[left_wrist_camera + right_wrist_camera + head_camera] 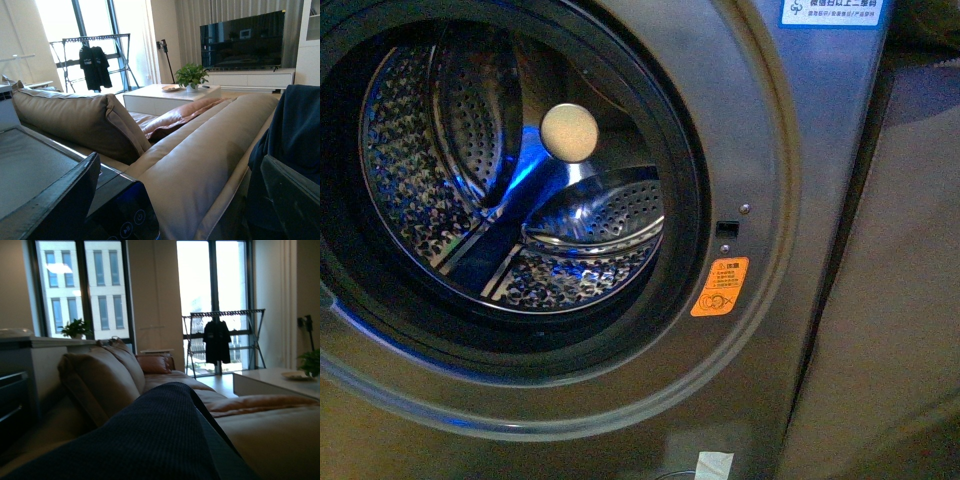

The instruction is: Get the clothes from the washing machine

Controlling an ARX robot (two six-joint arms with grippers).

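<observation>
Washing machine (760,150) drum shows no cloth. Clothes (155,440) at sofa (200,145) back, closest to right gripper, which is hidden: grip cannot tell. Left gripper (180,160) wide, nothing between, just beside clothes.

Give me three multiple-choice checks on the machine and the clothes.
1. Where is the orange sticker on the washing machine?
A. on its top
B. on its front, right of the drum
C. on its side

2. What colour are the clothes in the right wrist view?
A. red
B. white
C. dark navy

3. What does the drum hold?
A. no visible clothes
B. a full load
C. a basket

1 B: it sits beside the drum opening.
2 C: dark navy fabric fills the foreground.
3 A: only bare perforated steel shows.
</observation>
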